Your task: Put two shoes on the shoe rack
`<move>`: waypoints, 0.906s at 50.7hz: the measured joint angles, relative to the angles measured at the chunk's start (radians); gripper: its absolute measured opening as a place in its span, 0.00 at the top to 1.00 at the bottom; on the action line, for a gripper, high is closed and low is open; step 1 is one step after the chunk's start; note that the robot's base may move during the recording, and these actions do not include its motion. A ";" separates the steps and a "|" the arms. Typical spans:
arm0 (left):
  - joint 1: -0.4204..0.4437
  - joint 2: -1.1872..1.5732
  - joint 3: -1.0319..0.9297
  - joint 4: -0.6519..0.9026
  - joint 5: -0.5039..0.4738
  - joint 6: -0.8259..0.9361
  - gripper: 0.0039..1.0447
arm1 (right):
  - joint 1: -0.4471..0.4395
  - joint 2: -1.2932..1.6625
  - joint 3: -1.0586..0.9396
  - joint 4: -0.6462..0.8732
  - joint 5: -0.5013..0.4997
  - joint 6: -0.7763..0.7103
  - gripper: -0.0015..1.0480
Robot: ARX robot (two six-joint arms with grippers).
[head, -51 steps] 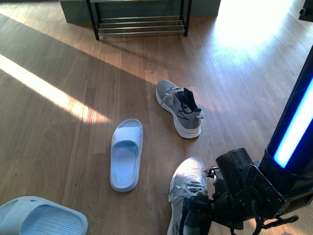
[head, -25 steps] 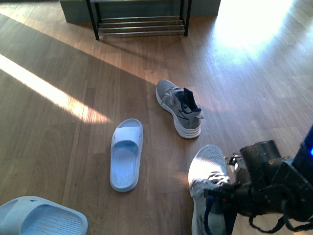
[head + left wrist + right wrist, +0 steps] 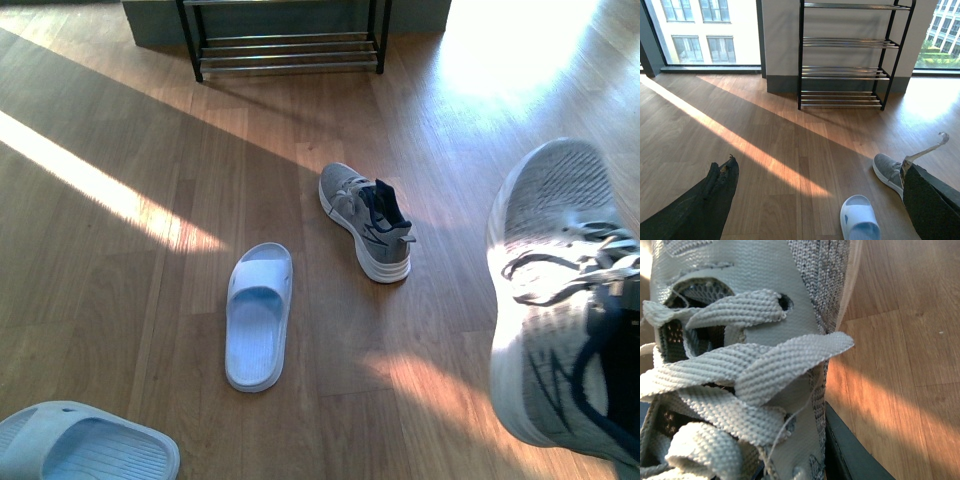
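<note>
One grey knit sneaker [image 3: 555,290] hangs in the air at the right, close to the front camera, toe pointing away. My right gripper is shut on it and hidden behind it. In the right wrist view its laces [image 3: 740,365] fill the picture, with one dark finger [image 3: 847,455] against its side. The second sneaker [image 3: 365,220] lies on the floor at the middle. A pale blue slide [image 3: 258,315] lies left of it, another [image 3: 85,445] at the near left. The shoe rack [image 3: 285,50] stands far ahead. My left gripper [image 3: 818,165] is open and empty above the floor, facing the rack [image 3: 845,55].
The wooden floor [image 3: 150,150] has a bright band of sunlight across the left. A grey wall base runs behind the rack [image 3: 785,82]. Windows [image 3: 695,30] stand to the rack's left. The left wrist view also shows the floor sneaker [image 3: 887,170] and a slide [image 3: 859,220].
My right gripper has lifted the grey sneaker from the floor at the near right and carried it up and to the right, much nearer the camera. The other shoes have not moved.
</note>
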 joint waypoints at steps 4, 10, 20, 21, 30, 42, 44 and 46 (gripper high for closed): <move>0.000 0.000 0.000 0.000 0.000 0.000 0.09 | -0.046 -0.246 -0.066 -0.105 -0.055 -0.030 0.96; 0.000 0.000 0.000 0.000 0.000 0.000 0.09 | -0.093 -0.481 -0.114 -0.151 -0.105 -0.051 0.96; 0.000 0.000 0.000 0.000 0.000 0.000 0.09 | -0.103 -0.524 -0.131 -0.157 -0.105 -0.052 0.96; 0.000 0.000 0.000 0.000 0.000 0.000 0.09 | -0.103 -0.524 -0.131 -0.157 -0.106 -0.052 0.96; 0.000 0.000 0.000 0.000 -0.002 0.000 0.09 | -0.103 -0.524 -0.131 -0.157 -0.105 -0.055 0.96; 0.000 0.000 0.000 0.000 -0.003 0.000 0.09 | -0.100 -0.524 -0.131 -0.157 -0.111 -0.056 0.96; 0.000 0.000 0.000 0.000 -0.003 0.000 0.09 | -0.101 -0.524 -0.131 -0.157 -0.110 -0.056 0.96; 0.000 0.000 0.000 0.000 -0.003 0.000 0.09 | -0.101 -0.524 -0.131 -0.157 -0.109 -0.056 0.96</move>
